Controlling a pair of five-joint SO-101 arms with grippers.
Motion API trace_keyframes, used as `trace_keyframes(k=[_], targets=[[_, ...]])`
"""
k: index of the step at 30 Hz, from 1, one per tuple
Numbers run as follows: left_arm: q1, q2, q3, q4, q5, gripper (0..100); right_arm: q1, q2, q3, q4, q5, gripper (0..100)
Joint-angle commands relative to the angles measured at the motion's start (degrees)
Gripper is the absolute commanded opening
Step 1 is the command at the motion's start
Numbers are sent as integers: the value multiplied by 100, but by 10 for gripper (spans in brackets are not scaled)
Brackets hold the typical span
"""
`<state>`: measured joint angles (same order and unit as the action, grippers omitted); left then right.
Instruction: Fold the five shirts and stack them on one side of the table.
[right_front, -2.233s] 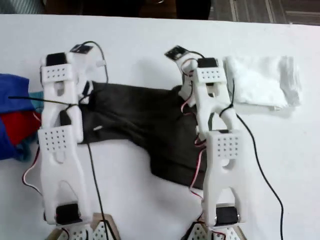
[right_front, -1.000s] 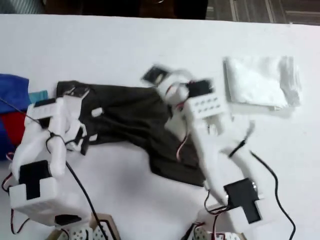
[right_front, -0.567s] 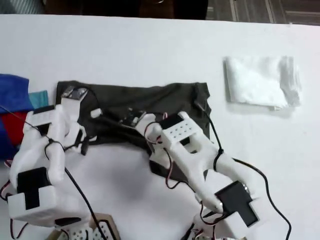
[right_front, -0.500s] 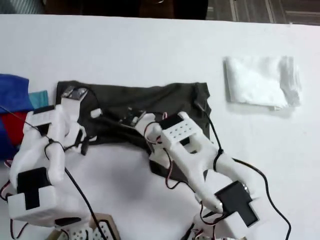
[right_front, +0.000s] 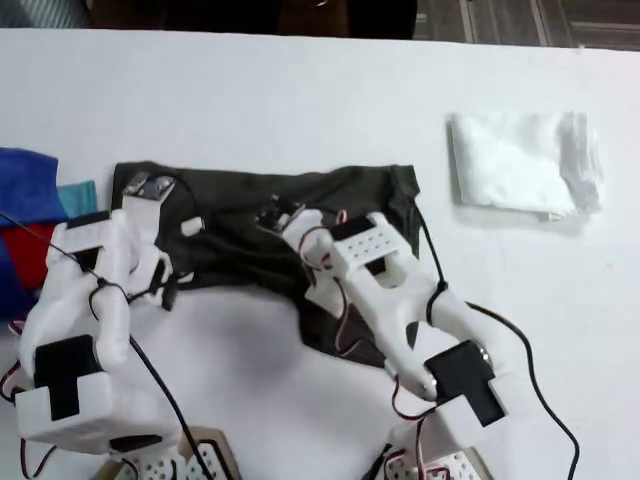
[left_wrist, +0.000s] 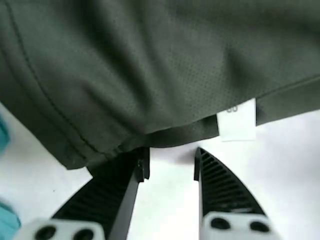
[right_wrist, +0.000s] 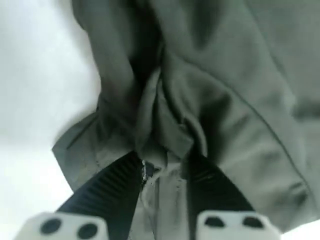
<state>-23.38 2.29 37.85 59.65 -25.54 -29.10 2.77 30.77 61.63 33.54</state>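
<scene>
Two other lots of clothing flank the dark shirt (right_front: 240, 195) on the counter (right_front: 300, 90). A loose pile of blue, red and teal shirts (right_front: 25, 215) lies just beside its left end. A folded white shirt (right_front: 520, 160) sits off its far right corner, with a strip of bare counter between. My own arms are what gets in the way. My right arm (right_front: 400, 300) lies across the near right part of the dark shirt and hides it, and a black cable (right_front: 428, 255) runs along that edge. My left arm (right_front: 90, 290) covers the near left corner.

From above, the dark shirt is spread wide across the middle of the counter. Its far edge is fairly straight, and its near edge is ragged and bulges towards me on the right. My left wrist camera brings out what is too fine to tell from above: a small mesh weave, a stitched hem, and a white tag (left_wrist: 237, 120) hanging past the hem onto the counter. A sliver of teal cloth sits beyond the shirt's corner. My left gripper (left_wrist: 170, 165) is parted at that hem, one finger against the cloth edge and the other over bare counter, with nothing between them.

My right wrist camera shows the cloth rumpled into deep folds. My right gripper (right_wrist: 165, 167) sits on the middle of the dark shirt, and its fingers pinch a bunched ridge of fabric between them.
</scene>
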Motion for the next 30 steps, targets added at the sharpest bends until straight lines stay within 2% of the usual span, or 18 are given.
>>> trace_keyframes(k=[1,8,15,18,21,24,30], targets=[[-62,-26,13,-308,35,162,40,13,-615,576,-79,12],[-62,-26,13,-316,35,162,40,13,-1503,1341,-79,19],[-62,-26,13,-316,35,162,-22,48,-1565,1376,-79,23],[-62,-26,13,-316,35,162,-259,57,-1565,1499,-79,29],[-62,-26,13,-316,35,162,-602,66,-1565,1613,-79,106],[-62,-26,13,-316,35,162,-611,75,-1565,1490,-70,200],[-62,-26,13,-316,35,162,-303,92,-1556,1226,-70,211]])
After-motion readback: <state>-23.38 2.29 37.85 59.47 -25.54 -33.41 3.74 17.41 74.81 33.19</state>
